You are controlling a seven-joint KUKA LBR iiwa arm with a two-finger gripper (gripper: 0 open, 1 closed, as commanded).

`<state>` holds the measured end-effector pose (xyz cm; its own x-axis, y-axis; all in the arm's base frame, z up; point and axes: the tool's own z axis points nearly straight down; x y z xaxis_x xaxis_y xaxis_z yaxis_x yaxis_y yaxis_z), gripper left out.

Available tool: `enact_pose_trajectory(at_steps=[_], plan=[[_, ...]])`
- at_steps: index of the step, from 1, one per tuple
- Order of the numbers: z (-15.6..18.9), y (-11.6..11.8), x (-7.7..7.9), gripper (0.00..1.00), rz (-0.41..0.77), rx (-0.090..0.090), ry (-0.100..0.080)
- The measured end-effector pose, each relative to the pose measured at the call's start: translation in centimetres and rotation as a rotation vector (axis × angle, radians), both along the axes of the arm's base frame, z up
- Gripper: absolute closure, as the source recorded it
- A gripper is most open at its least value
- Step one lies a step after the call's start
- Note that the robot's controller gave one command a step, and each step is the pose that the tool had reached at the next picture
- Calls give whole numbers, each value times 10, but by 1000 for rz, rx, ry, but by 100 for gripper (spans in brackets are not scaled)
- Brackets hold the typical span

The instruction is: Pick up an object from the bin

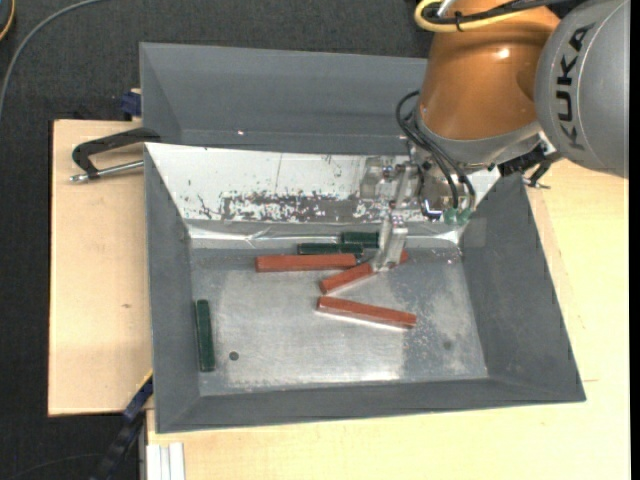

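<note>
So the gripper (pixel 386 253) sits low at the back of the bin (pixel 515 298), right at the upper end of a tilted red stick (pixel 345 280), no telling if the claw is wide or narrow, with a green stick (pixel 325 249) just beside.

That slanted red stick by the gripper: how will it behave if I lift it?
The slanted red stick looks straight and rigid, so it probably won't flop. Its flat bar shape suggests sliding, not rolling. The gripper sits near its upper end, so it may swing downward.
</note>
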<state>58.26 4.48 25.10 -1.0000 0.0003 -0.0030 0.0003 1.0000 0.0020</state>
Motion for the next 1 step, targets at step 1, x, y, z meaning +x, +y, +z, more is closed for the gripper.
enact_pose_trajectory(at_steps=[1], plan=[[-99, -19, -21, 0, -94, -1, 11]])
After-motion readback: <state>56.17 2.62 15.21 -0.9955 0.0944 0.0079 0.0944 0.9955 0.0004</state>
